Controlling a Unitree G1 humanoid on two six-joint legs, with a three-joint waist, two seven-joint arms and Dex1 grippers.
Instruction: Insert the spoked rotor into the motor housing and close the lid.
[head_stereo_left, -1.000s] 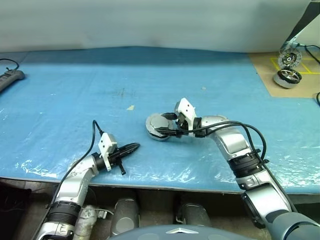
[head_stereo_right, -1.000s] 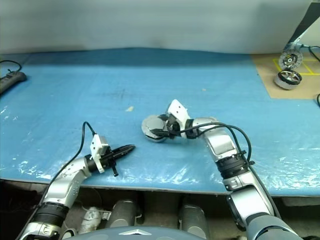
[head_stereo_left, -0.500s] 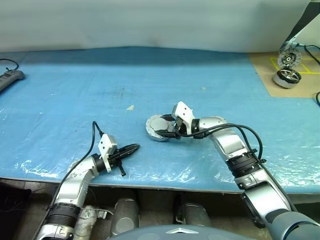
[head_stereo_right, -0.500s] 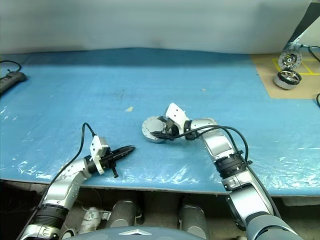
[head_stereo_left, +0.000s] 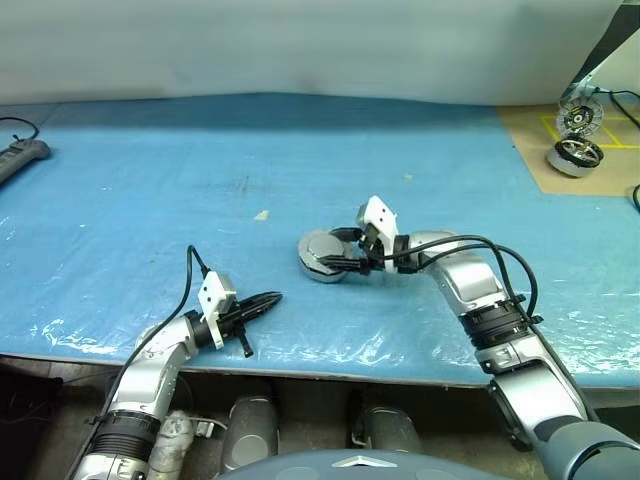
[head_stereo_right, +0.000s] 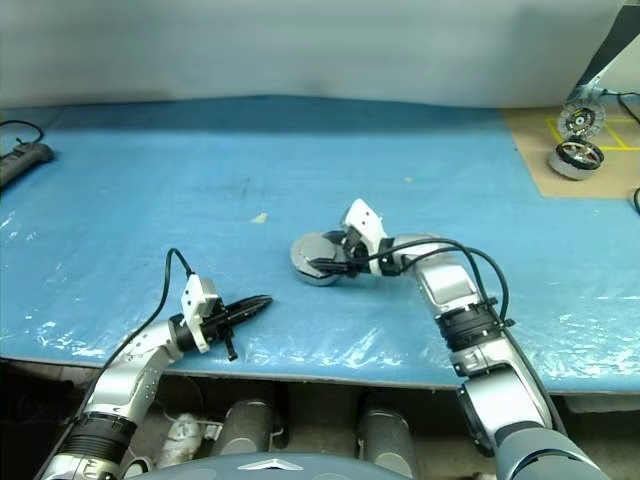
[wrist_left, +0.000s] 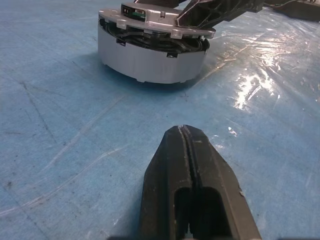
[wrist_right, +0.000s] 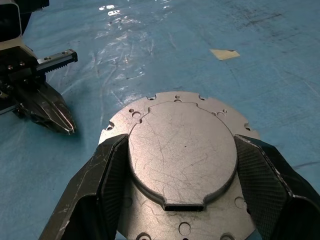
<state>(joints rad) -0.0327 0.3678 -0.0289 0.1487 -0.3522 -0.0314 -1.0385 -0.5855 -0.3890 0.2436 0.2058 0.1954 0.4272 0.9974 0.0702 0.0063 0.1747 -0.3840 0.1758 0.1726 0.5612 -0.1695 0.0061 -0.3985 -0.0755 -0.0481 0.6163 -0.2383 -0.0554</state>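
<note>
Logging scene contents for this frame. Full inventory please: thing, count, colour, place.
motor housing: 1, silver-grey, mid-table on the blue cover, just below the right gripper's fingers
lid: 1, plain grey face up, lying flat on top of the housing
blue cover: 1, blue, glossy, spread over the table
paper scrap: 1, pale yellow, on the cover left of the housing
power strip: 1, dark, far left edge
twin motor unit: 1, chrome base with upright striped disc, far right on the brown board
brown board: 1, brown with yellow tape marks, far right
left gripper: 1, black, shut, empty, near the front edge
right gripper: 1, black, fingers either side of the lid
</note>
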